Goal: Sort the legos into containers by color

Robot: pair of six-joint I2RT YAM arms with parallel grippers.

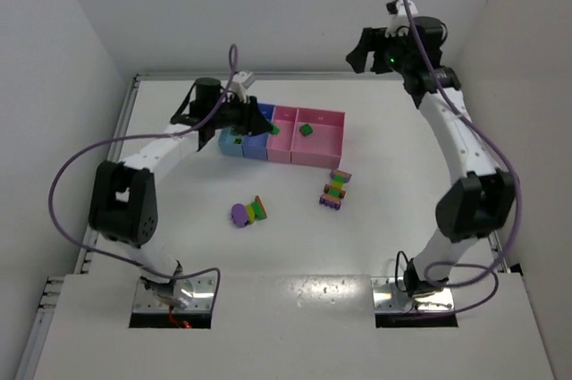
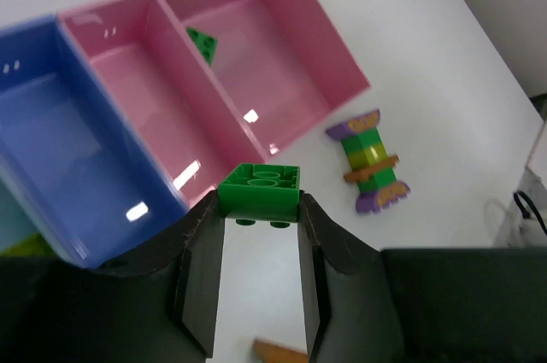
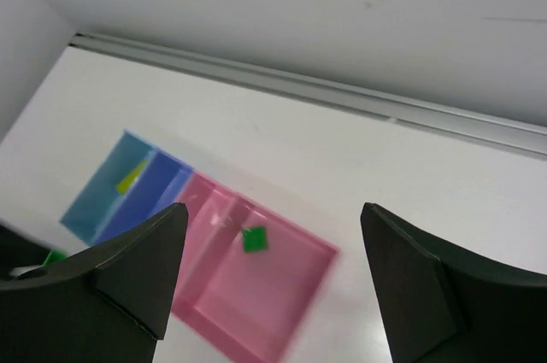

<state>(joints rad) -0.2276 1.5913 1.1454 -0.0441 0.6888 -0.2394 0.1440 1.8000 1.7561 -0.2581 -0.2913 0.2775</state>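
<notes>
Above the joined plastic bins (image 1: 320, 112), the left gripper (image 2: 258, 207) clamps a small green plastic brick (image 2: 259, 185): the drop-off step, I judge. Next it needs centring over the wider pink bin (image 2: 338, 51), where another green brick (image 2: 202, 41) lies; the right gripper (image 3: 272, 235) hangs open.

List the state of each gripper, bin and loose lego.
Left gripper, shut on green brick.
Right gripper, open, empty.
Wider pink bin, holds second green brick.
Narrow pink bin, empty.
Blue bin, looks empty.
Light blue bin, holds yellowish piece.
Multicolour strip, lying on table.
Round purple piece, lying on table.
</notes>
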